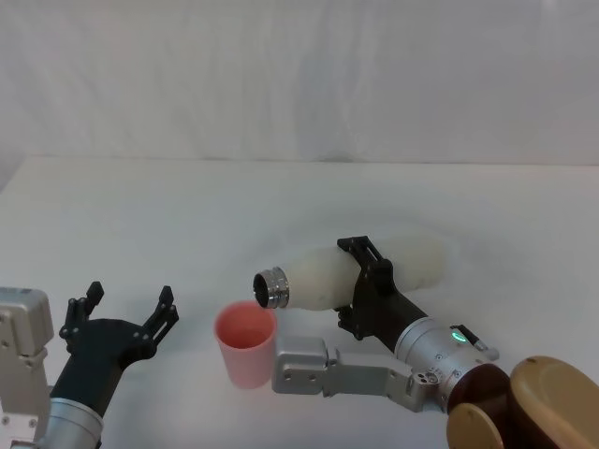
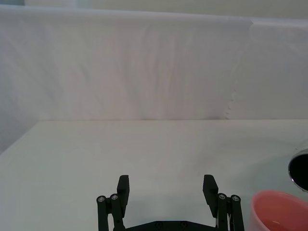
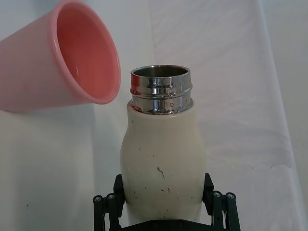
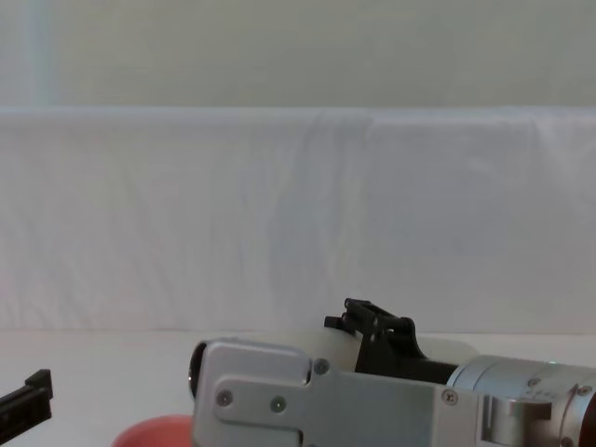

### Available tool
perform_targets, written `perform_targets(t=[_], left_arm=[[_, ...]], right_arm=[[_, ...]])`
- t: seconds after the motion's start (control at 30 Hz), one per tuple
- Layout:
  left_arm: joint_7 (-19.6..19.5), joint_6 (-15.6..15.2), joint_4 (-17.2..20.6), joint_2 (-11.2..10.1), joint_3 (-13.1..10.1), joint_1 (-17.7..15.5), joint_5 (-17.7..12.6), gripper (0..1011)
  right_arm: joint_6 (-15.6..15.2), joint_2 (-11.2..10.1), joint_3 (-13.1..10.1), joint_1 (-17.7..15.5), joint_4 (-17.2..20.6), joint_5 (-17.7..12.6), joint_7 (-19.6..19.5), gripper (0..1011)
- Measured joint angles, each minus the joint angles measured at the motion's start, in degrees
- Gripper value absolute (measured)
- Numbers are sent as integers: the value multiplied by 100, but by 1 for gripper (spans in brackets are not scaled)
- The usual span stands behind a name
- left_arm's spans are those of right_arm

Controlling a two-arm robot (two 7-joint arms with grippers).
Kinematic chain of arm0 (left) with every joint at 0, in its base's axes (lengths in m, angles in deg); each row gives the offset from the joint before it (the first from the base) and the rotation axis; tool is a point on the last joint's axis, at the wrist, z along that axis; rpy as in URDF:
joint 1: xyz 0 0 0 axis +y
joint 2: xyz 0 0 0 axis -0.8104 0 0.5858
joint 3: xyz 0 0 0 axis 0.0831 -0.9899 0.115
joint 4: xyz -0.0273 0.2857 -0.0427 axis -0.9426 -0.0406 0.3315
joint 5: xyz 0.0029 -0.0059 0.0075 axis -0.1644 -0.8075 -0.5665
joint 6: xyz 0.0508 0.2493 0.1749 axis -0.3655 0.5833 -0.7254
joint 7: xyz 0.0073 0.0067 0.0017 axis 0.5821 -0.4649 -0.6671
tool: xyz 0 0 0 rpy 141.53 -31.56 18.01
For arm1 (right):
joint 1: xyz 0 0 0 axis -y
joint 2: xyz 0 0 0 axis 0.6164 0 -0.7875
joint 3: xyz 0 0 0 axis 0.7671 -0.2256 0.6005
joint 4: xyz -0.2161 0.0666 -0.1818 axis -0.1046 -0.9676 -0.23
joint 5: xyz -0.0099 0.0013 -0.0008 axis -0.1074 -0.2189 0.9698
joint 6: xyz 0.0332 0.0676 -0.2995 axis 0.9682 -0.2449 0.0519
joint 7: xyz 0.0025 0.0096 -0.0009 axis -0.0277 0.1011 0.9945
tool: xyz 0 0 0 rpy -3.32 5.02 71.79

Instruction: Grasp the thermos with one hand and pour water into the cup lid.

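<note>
The cream-white thermos (image 1: 323, 278) lies tipped almost level above the table, with my right gripper (image 1: 356, 283) shut around its body. Its open steel neck (image 1: 272, 287) points left, just over the rim of the salmon-pink cup lid (image 1: 245, 344), which stands upright. In the right wrist view the thermos (image 3: 161, 159) runs out from the gripper (image 3: 161, 187), and the cup lid (image 3: 72, 62) sits just past the neck. No stream shows between them. My left gripper (image 1: 126, 313) hangs open, with nothing in it, left of the cup lid (image 2: 279, 211).
The white table (image 1: 281, 196) stretches bare behind and to the left. A white cloth backdrop (image 4: 279, 214) closes off the far side. My right forearm's grey housing (image 1: 304, 369) sits close beside the cup lid on its right.
</note>
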Motion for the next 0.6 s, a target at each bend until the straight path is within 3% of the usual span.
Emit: perform_targets(t=[0.6], left_arm=[[0, 0, 0, 0, 0, 0, 0, 1001]], right_arm=[[0, -24, 66, 74, -41, 234, 33, 957]])
